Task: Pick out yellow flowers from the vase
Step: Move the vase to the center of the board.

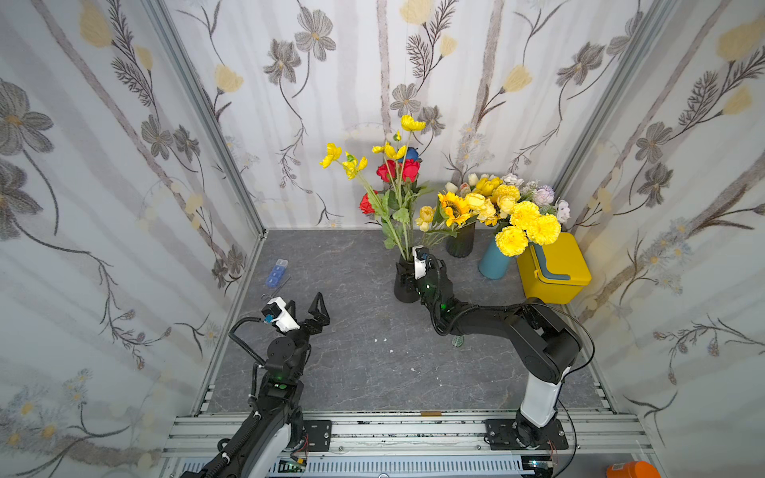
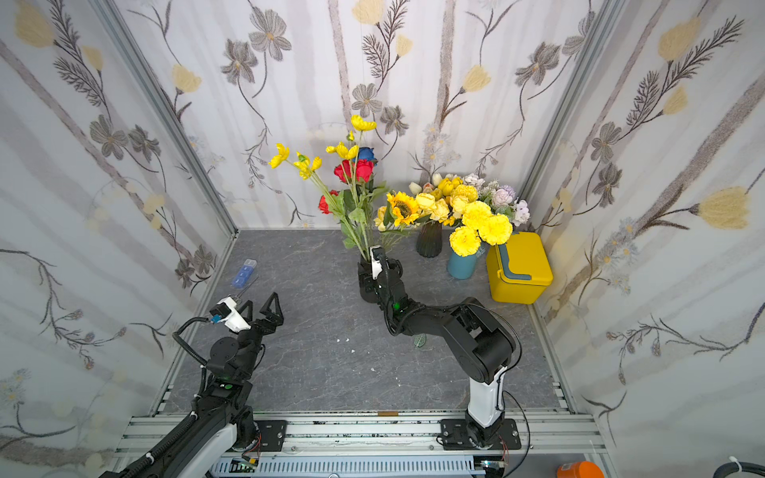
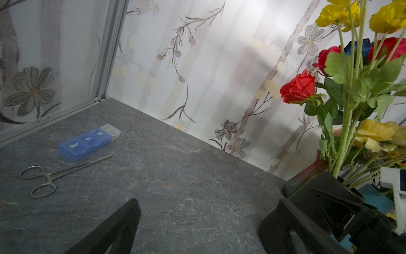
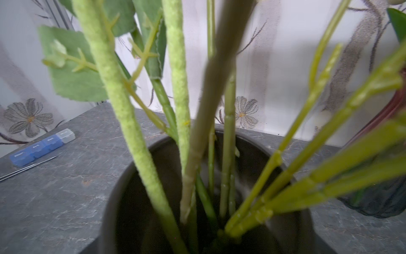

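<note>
Right tool: the right tool sits low against the black cylindrical vase. Its fingers are spread wide to either side of the body and, as far as black on black shows, clasp it. I judge this a brace, so the vase does not tip when a stem is drawn out.
Left tool: the left tool hangs over the bare dark grey marbled surface, well apart from the vase. Its fingers are fully spread and hold nothing, so it is probably the free picker.
Yellow flowers: the poppy-like yellow flowers on long fuzzy pale-green stems stand in that vase and lean out above it.
In the way: red fabric roses and a blue rose share the same mouth. Their stems and broad leaves cross the yellow ones, so a low grip may catch the wrong stem.
Neighbours: just behind stand a dark ribbed glass vase with tulips and a teal vase of yellow carnations, crowding the far side. A yellow lidded box stands beside them.
Clutter: a blue weekly pill box and steel forceps lie near the left wall, clear of the reach.
</note>
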Tool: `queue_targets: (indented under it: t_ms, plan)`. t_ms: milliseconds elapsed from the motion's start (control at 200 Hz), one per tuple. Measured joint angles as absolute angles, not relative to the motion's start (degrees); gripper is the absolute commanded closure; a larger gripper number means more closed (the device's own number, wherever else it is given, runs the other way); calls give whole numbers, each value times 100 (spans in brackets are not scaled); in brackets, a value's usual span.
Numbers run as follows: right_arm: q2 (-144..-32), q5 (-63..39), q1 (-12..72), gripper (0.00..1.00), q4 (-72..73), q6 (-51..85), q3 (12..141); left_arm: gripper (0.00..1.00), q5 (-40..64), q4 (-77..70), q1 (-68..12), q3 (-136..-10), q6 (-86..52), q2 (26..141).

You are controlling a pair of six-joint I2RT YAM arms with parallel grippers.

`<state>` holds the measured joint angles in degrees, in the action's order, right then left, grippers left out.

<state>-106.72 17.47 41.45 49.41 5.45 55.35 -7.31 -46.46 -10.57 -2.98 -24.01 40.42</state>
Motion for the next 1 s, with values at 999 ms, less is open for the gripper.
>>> queue_targets:
  t_ms: [999]
  plan:
    - [-11111, 1826, 5238, 17, 4313, 596, 6390, 0, -773, -4512, -1063, -309, -2403, 3892]
